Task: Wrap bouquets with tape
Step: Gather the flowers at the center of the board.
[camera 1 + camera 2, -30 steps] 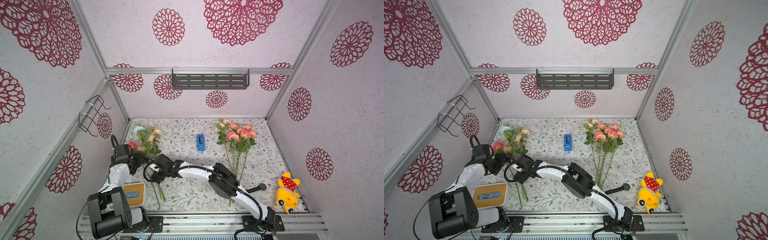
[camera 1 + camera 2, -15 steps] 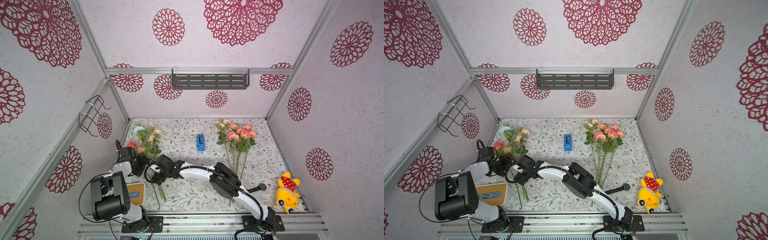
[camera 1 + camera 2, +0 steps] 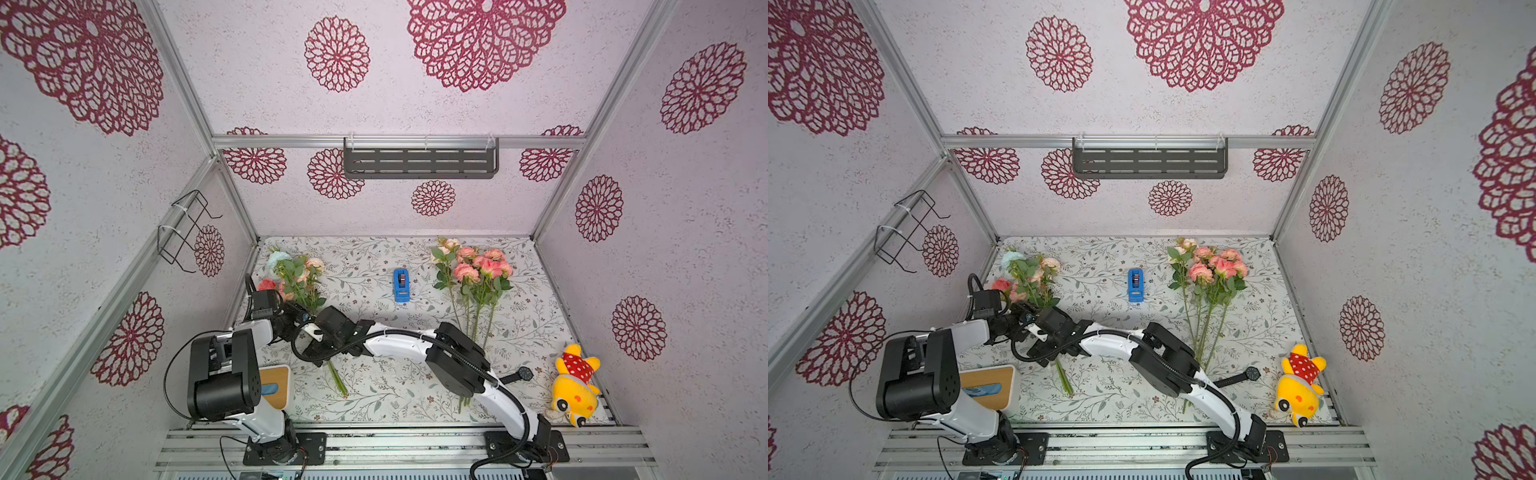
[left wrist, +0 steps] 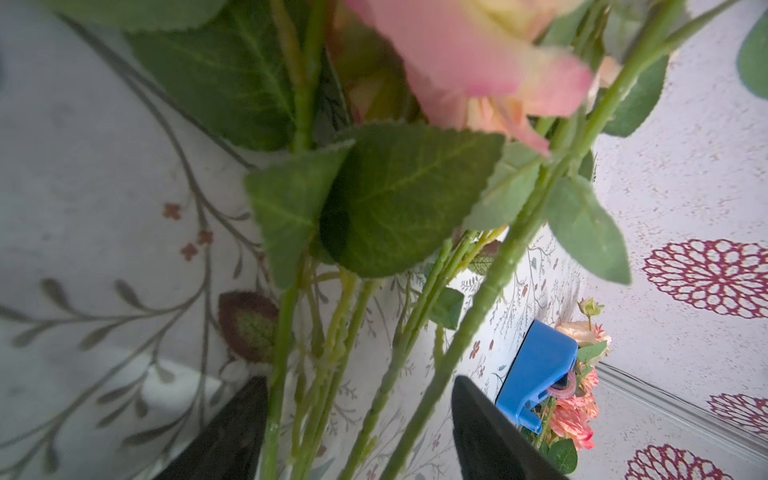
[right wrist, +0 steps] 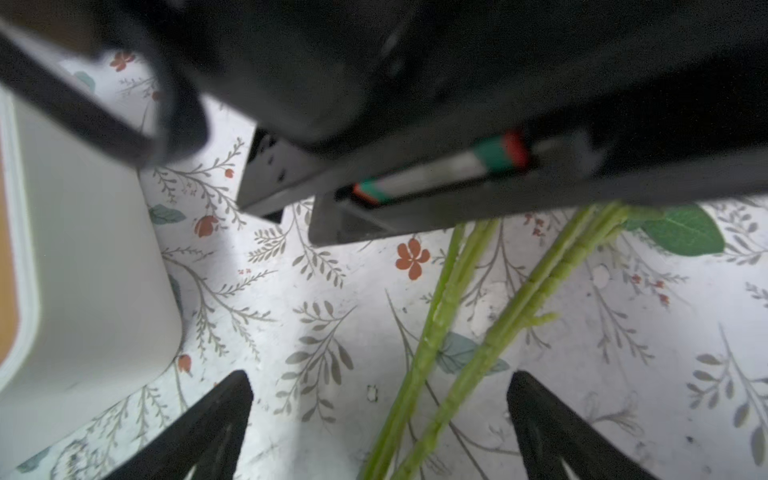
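Left wrist view: my left gripper (image 4: 359,382) stands spread, with the thin green stems of the left bouquet (image 4: 419,328) between its jaws. My right gripper (image 5: 378,376) gapes wide astride the same stems, nearer the cut ends. The bunch lies front-to-back on the table's left side, pink, peach and pale blue blooms toward the back wall. The blue tape (image 3: 401,284) sits mid-table.

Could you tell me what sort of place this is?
Likely a staged robot test booth: an aluminium frame holds wallpapered walls, and the left arm and right arm are bolted to a rail.
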